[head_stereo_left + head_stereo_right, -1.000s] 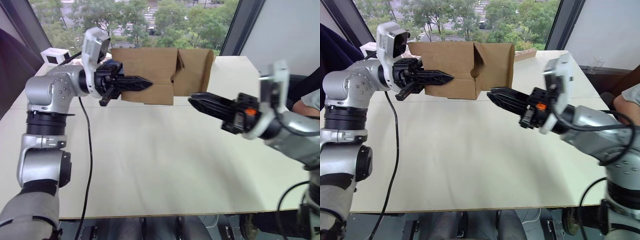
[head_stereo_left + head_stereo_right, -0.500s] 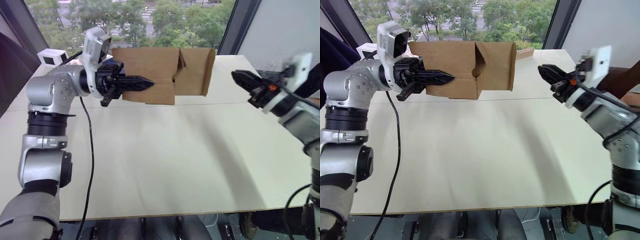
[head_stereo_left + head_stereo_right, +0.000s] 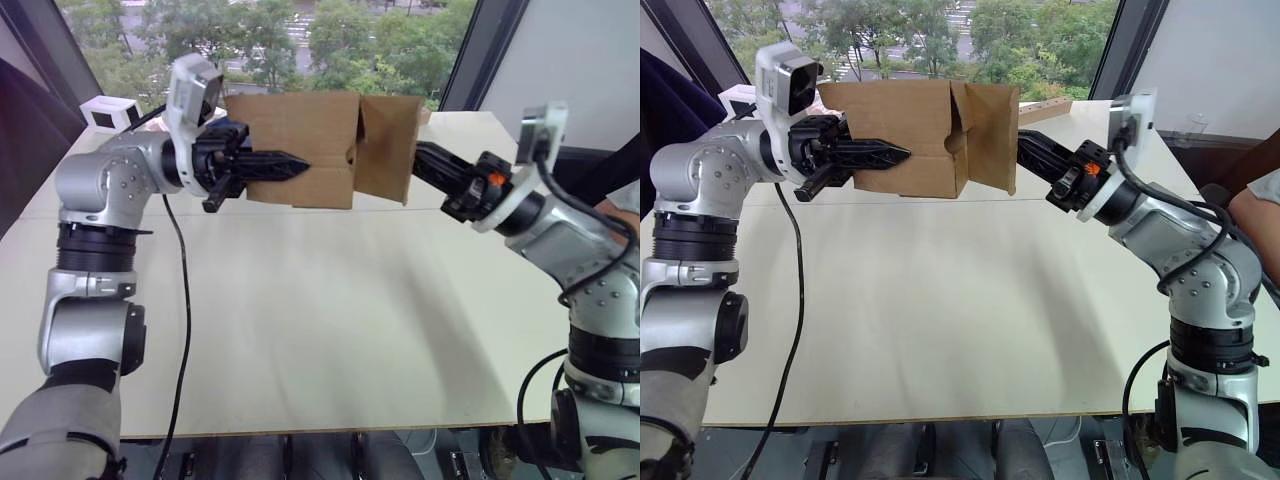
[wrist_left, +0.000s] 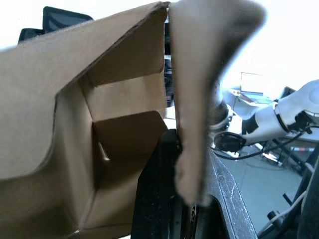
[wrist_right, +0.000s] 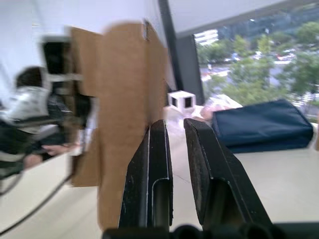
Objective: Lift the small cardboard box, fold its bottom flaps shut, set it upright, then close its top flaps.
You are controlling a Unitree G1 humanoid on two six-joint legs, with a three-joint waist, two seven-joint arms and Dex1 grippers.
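Pale table (image 3: 330, 300) | small cardboard box (image 3: 300, 145) aloft (brown, flaps splayed)

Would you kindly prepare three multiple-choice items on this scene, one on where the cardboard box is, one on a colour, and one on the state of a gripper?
1. Where is the small cardboard box?
A. Flat on the table
B. Held up above the table
C. On the floor

2. What colour is the bag-like thing lying on the table in the right wrist view?
A. Dark blue
B. Red
C. Yellow

3. How does the left gripper stand?
A. Wide open, away from the box
B. Shut on the box's wall
C. Resting open on the table

Answers:
1 B, the box hangs clear of the tabletop in both eye views.
2 A, its cloth is dark blue.
3 B, the left wrist view shows a cardboard wall pinched between the fingers.
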